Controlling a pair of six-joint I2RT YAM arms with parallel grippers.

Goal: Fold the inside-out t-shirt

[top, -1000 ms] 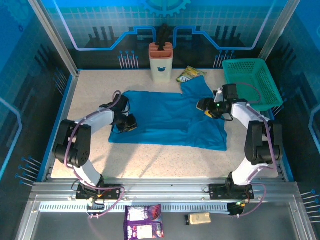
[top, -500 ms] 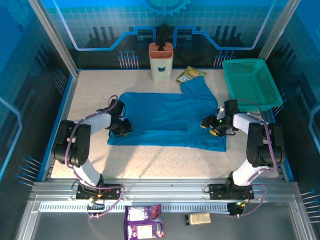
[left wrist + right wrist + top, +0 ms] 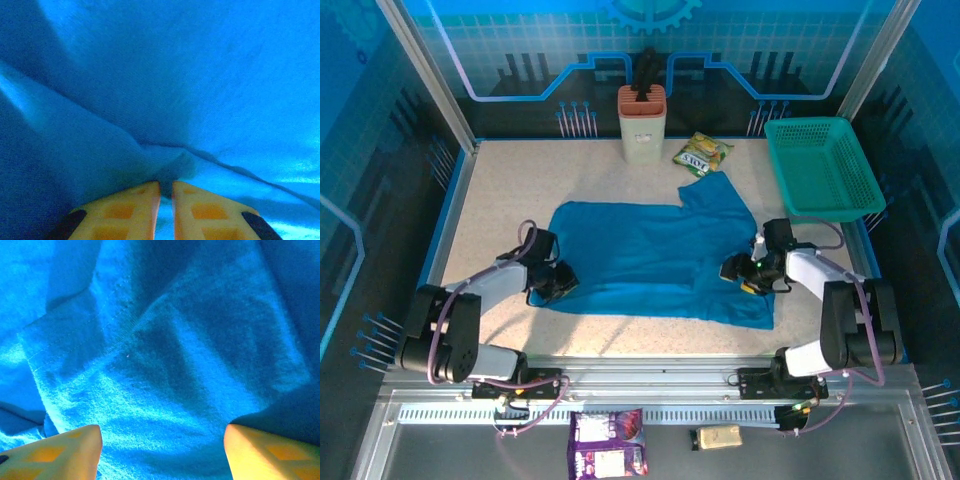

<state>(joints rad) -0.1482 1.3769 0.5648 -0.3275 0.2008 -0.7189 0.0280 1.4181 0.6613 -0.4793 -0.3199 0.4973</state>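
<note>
Since a second ago both arms have drawn back toward the near edge of the table (image 3: 505,195), and the inside-out t-shirt (image 3: 650,250) has come with them. Its sleeve has slid clear of the snack packet (image 3: 701,153) by the far edge.

The shirt now lies mid-table, its long axis running left to right, parallel to the near edge. One sleeve points toward the far-right corner, short of the mesh basket (image 3: 820,125).

Your left gripper (image 3: 558,283) sits at the shirt's near-left corner. In its wrist view the left gripper (image 3: 166,185) has its fingers almost together, with a ridge of cloth drawn into the tips: it is pinching the shirt. Your right gripper (image 3: 738,272) stands over the near-right part with its jaws wide. From its wrist, the right gripper (image 3: 162,432) has flat cloth between the spread fingers and nothing clamped.

Most of the shirt lies beyond both grippers, toward the far edge, so a fold would likely carry this near hem away from you. The right side needs a grip first.

The cloth is a soft, matte knit, rumpled in shallow folds, with a raised stitched seam showing.
</note>
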